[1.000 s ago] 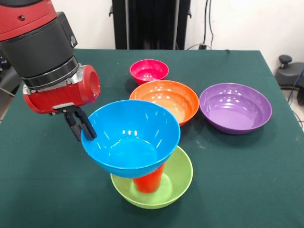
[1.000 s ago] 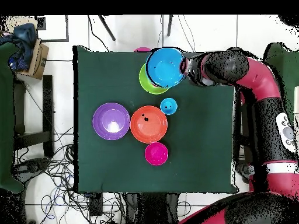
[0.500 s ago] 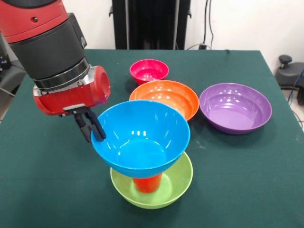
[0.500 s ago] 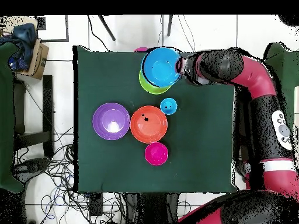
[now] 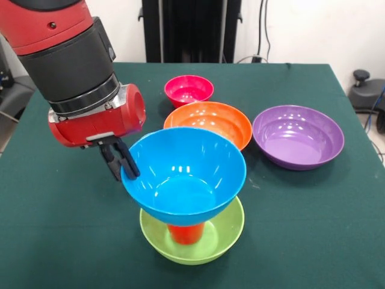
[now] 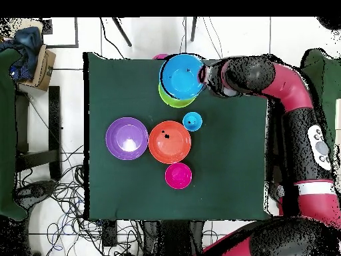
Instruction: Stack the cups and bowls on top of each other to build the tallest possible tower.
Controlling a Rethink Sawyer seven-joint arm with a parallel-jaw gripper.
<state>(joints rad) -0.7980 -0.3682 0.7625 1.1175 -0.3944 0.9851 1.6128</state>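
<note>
since a second ago the blue bowl (image 5: 183, 174) has slid sideways with the arm, from hanging off one side of the red cup (image 5: 186, 232) to sitting nearly centred over it. the gripper (image 5: 120, 161) is closed on the bowl's rim, one finger inside the lip and one outside, on the side away from the purple bowl (image 5: 298, 136). the red cup stands upright in the lime green bowl (image 5: 225, 232) at the worktop's (image 5: 54, 235) front edge, and the blue bowl looks to be resting on it or just above it; contact cannot be told.

the bowl looks like thin, glossy, stiff plastic: light, slick, and likely to skate on the cup's open rim. a pinch at the rim suits it, since the wall is too wide to span, but a one-sided hold lets it tilt, so it should be level and centred before letting go.

still unstacked are the orange bowl (image 5: 210, 123), the small pink-red bowl (image 5: 188, 90) and the purple bowl, which sit well apart from the tower. in the overhead view a light blue cup (image 6: 192, 121) stands just beside the orange bowl.
</note>
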